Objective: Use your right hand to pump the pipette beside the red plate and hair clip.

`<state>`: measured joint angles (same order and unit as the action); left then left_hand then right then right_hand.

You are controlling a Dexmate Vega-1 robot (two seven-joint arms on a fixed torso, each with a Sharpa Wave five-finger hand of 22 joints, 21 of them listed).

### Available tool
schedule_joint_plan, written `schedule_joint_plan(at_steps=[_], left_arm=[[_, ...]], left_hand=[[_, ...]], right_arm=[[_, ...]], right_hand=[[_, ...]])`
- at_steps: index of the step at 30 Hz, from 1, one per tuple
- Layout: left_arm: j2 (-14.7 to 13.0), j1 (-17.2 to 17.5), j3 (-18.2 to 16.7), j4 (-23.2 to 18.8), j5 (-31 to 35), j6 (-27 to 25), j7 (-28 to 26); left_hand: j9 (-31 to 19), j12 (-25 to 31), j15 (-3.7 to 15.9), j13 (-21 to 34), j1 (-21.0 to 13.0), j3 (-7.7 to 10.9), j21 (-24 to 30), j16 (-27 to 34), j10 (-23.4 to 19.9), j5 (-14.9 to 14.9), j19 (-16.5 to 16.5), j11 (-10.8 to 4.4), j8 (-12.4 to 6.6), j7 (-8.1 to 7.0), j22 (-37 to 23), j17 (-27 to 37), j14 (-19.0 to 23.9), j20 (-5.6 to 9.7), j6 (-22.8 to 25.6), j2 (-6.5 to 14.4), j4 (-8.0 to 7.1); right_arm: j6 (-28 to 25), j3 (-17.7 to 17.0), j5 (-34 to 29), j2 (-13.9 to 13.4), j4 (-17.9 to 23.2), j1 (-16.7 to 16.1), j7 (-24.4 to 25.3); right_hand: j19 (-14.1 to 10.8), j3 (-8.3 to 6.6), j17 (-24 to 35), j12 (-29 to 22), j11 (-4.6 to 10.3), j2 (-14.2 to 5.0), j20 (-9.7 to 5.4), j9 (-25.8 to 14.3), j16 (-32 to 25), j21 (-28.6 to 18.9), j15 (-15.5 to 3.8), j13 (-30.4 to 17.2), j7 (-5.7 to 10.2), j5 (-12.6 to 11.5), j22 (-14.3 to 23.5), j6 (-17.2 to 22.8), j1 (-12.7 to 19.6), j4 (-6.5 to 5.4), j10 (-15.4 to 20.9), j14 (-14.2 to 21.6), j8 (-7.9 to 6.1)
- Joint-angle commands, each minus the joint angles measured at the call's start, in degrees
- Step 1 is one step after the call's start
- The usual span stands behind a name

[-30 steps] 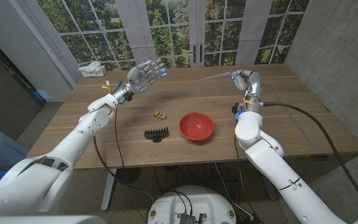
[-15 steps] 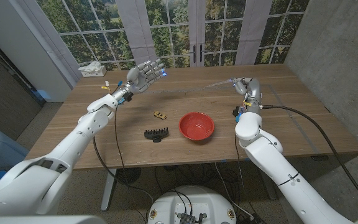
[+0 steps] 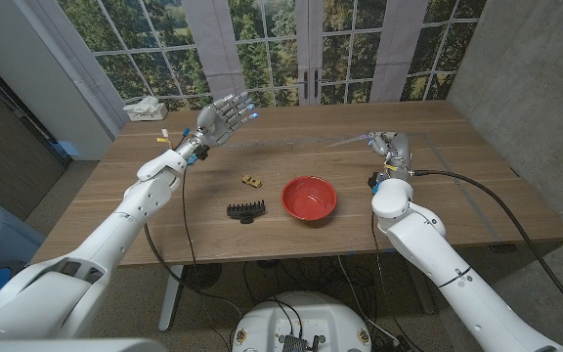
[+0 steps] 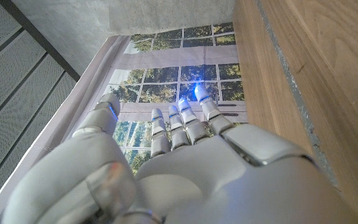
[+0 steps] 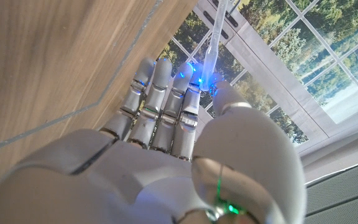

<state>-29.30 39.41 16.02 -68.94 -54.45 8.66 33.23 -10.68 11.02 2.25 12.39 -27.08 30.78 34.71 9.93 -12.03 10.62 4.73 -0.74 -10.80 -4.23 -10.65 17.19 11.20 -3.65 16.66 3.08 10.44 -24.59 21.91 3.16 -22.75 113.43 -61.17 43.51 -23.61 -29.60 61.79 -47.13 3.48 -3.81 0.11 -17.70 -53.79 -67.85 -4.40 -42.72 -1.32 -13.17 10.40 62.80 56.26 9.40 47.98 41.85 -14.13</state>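
Head view: the table (image 3: pixel 477 210) carries the red plate (image 3: pixel 309 198) near its middle, the black hair clip (image 3: pixel 246 209) just left of it, and a small tan object (image 3: pixel 252 180) behind them that is too small to name. Over the last second the right hand (image 3: pixel 390 149) has sunk lower over the far right of the table, fingers clamped on the pipette (image 3: pixel 352 141), whose tip pointed left throughout; pumping looks underway or imminent. The left hand (image 3: pixel 225 115) stayed raised, fingers apart, empty. In the right wrist view the pipette's (image 5: pixel 213 43) bulb hides behind the fingers (image 5: pixel 166 93), so any squeeze cannot be judged.
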Motion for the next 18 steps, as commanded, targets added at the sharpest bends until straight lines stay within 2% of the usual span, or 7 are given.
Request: schedule_joint_plan(at_steps=[1,7,18], left_arm=[[-2.3,5.3,-0.6,-7.9,5.1,4.2,-11.3],[-4.4,6.7,-0.2,-10.4,8.3,5.0,-15.7],[-7.2,7.8,0.2,-11.6,12.2,5.1,-21.0]], left_hand=[[0.0,-0.3,0.08,-0.4,-1.1,0.37,-1.1,-0.1,2.0,0.2,-1.9,-0.03,0.43,-0.81,0.1,-1.6,-2.9,-0.09,-1.3,0.3,-0.34],[0.1,-0.5,-0.05,-0.7,-1.2,0.26,-1.9,0.0,3.6,0.2,-2.8,-0.09,0.62,-1.06,0.2,-2.8,-4.4,-0.18,-2.4,0.4,-0.43],[0.1,-0.6,-0.01,-1.0,-1.4,0.19,-2.5,0.0,5.3,0.2,-3.1,0.13,0.69,-1.19,0.3,-3.9,-5.8,-0.19,-3.6,0.8,-0.52]], right_arm=[[-2.8,0.3,4.5,-1.1,-1.6,0.9,0.7],[-4.9,1.4,4.6,-1.9,-2.2,2.0,1.0],[-6.5,2.1,5.8,-2.3,-3.3,2.9,1.5]], right_hand=[[0.2,-0.58,0.1,0.2,0.07,-0.48,-0.02,-0.1,0.5,-0.4,-4.83,0.1,0.06,-0.5,0.1,-0.3,-0.1,-0.11,-0.4,-0.2,0.34],[0.3,-0.99,-0.3,0.6,0.18,-0.50,-0.02,-0.1,1.4,-0.5,-4.73,0.3,0.22,-0.9,0.1,-0.9,-0.1,-0.03,-0.9,-0.4,0.52],[0.2,-1.63,-1.6,1.5,-0.02,-0.40,0.00,0.0,3.1,-0.8,-4.14,1.5,0.43,-1.5,0.1,-2.2,-0.4,0.01,-0.9,-0.2,0.95]])
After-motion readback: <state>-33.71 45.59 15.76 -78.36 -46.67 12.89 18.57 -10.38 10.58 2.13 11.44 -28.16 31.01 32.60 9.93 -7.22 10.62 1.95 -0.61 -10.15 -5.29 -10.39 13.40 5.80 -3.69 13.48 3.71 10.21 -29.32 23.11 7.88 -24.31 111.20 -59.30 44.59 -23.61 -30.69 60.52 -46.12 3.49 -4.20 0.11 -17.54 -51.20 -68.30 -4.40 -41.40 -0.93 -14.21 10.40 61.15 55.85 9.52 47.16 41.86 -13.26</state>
